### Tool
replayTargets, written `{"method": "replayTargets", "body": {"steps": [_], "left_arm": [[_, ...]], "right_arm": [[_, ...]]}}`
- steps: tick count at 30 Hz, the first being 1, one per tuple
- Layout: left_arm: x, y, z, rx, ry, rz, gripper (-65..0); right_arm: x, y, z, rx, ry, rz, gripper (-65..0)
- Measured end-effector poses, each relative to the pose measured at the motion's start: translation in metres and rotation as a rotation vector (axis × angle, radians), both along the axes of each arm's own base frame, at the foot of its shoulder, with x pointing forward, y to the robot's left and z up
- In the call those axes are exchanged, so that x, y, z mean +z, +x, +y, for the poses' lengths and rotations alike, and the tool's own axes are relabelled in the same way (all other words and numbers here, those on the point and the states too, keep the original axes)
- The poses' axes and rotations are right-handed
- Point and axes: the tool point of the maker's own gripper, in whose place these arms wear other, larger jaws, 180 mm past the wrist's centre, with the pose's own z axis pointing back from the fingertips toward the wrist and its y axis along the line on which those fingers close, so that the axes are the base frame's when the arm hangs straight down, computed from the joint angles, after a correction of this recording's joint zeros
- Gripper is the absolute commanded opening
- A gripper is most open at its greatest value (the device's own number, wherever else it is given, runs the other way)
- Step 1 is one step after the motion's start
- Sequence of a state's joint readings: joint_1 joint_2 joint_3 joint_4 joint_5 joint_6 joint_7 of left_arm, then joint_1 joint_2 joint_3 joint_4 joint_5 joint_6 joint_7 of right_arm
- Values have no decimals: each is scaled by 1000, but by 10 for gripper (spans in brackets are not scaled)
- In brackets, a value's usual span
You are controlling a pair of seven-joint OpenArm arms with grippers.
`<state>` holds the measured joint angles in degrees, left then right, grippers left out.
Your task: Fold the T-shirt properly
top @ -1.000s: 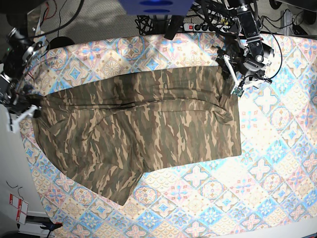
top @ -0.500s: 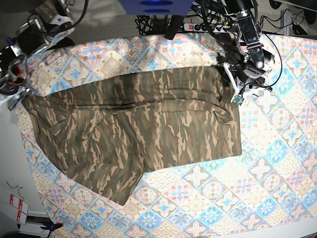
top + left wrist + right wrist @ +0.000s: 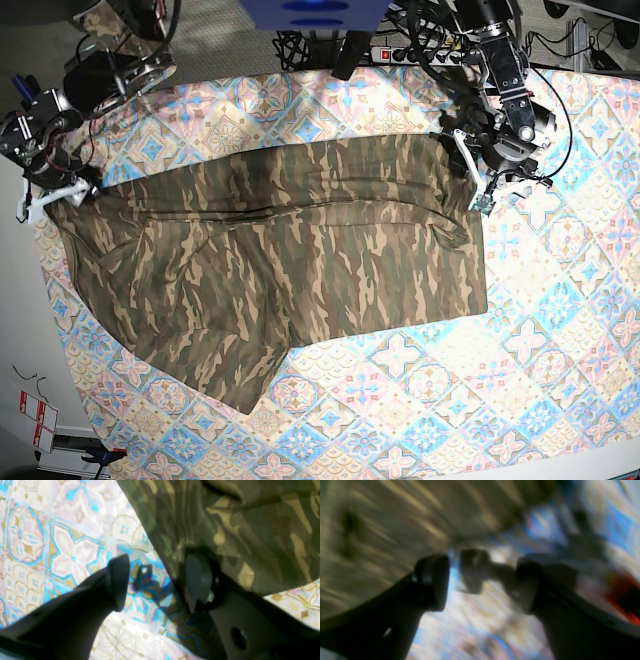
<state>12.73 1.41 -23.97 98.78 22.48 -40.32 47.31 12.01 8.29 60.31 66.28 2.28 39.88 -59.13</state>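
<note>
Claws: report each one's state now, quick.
Left claw: open, one finger over the T-shirt edge, nothing clamped.
Right claw: open, holding nothing.

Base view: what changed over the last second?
The right gripper, at the view's left, swung up off the T-shirt corner, then dropped back beside it, jaws apart; the wrist view is too blurred to show cloth between them. That corner now lies flatter and further out. The left gripper barely moved, open over the shirt's edge.

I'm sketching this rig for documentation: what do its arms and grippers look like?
Both arms are dark metal hung with black cables. The left gripper has smooth, rounded black fingers; the right gripper has similar ones, though its wrist view is blurred. Pale, whitish brackets show near both wrists in the base view.
</note>
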Motion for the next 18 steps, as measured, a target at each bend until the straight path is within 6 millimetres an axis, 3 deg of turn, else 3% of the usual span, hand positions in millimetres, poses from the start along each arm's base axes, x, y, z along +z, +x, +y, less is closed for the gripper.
{"method": "replayTargets", "body": {"steps": [7,15,18], "left_arm": [[0,-1,0,0,0,1,-296],[0,-1,1,-1,2,3,-296],[-4,-2,-14,9,-34,2,-296]], "right_arm": [[-10,15,-1,-87,202,-152,-237],[-12,22,-5,-132,230,-220,-237],[-11,24,-5,-130,230,-222,-237]]}}
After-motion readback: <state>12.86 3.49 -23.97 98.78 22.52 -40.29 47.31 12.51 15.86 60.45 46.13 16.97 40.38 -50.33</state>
